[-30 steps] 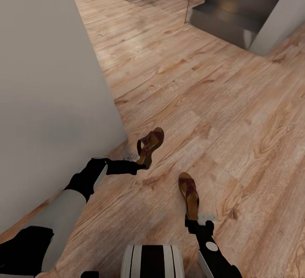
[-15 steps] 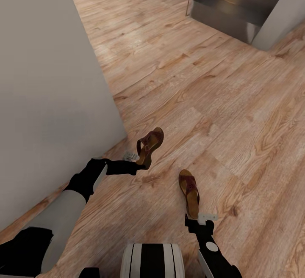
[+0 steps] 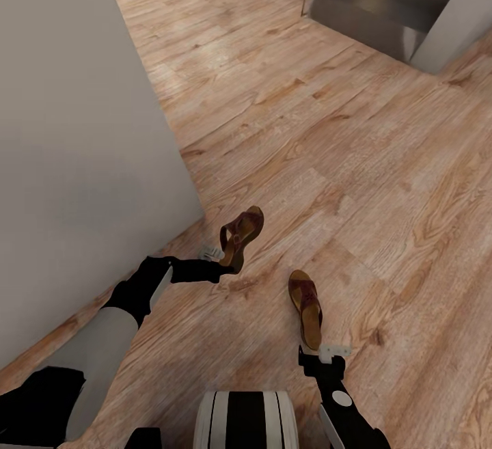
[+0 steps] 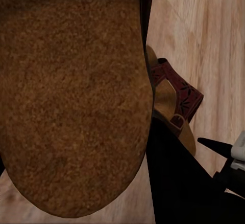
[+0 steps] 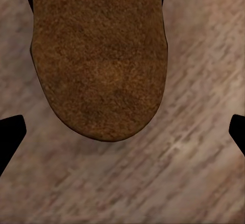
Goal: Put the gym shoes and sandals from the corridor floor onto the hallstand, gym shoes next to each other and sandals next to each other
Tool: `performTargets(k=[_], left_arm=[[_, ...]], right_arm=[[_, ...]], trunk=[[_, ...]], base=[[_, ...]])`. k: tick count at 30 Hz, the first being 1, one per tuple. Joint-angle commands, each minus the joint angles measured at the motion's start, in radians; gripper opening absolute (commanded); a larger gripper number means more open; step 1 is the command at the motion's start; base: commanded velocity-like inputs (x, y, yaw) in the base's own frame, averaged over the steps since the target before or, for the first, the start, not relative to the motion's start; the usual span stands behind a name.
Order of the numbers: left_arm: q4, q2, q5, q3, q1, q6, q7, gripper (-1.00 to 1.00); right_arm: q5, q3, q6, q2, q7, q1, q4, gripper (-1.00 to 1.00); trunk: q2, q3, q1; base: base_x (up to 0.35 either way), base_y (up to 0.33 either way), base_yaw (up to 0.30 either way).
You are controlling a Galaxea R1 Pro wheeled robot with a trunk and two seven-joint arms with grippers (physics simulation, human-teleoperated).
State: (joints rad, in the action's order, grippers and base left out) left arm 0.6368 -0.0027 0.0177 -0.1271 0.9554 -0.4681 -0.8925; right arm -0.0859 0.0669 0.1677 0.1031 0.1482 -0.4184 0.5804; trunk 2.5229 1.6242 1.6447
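I hold one dark-brown strappy sandal in my left gripper above the wood-plank corridor floor. My left gripper is shut on the left sandal, which is tilted on its edge close to the wall's corner. Its tan footbed looms large in the left wrist view, with the other sandal beyond it. My right gripper is open near the heel end of the right sandal, toe pointing away from me. That sandal's brown sole rests on the floor. The gym shoes and the hallstand are out of view.
A plain white wall runs along my left, its corner right beside my left arm. Dark grey stairs and a white wall panel stand far ahead on the right. Open plank floor lies between. My base shows at the bottom.
The whole view has shifted: the floor and stairs slid toward the top of the picture, so the camera moved. The left sandal stays in its gripper at the same spot.
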Motion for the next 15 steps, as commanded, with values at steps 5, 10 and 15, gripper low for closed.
performTargets(k=[5,10,15], left_arm=[[0.001,0.000,0.000,-0.002,-0.001,-0.003,-0.004,-1.00],[0.001,0.000,0.001,0.000,-0.001,-0.003,-0.005,-1.00],[0.000,0.000,0.001,0.000,-0.001,-0.003,-0.005,-1.00]], right_arm=[[-0.009,0.005,0.003,0.001,0.001,0.000,-0.001,1.00],[-0.009,0.005,0.003,0.001,0.001,0.000,-0.001,1.00],[-0.009,0.005,0.003,0.001,0.001,0.000,-0.001,1.00]], trunk=[[0.000,0.000,0.000],[0.000,0.000,0.000],[0.000,0.000,0.000]], base=[[0.000,0.000,0.000],[0.049,0.000,0.000],[0.040,0.000,0.000]])
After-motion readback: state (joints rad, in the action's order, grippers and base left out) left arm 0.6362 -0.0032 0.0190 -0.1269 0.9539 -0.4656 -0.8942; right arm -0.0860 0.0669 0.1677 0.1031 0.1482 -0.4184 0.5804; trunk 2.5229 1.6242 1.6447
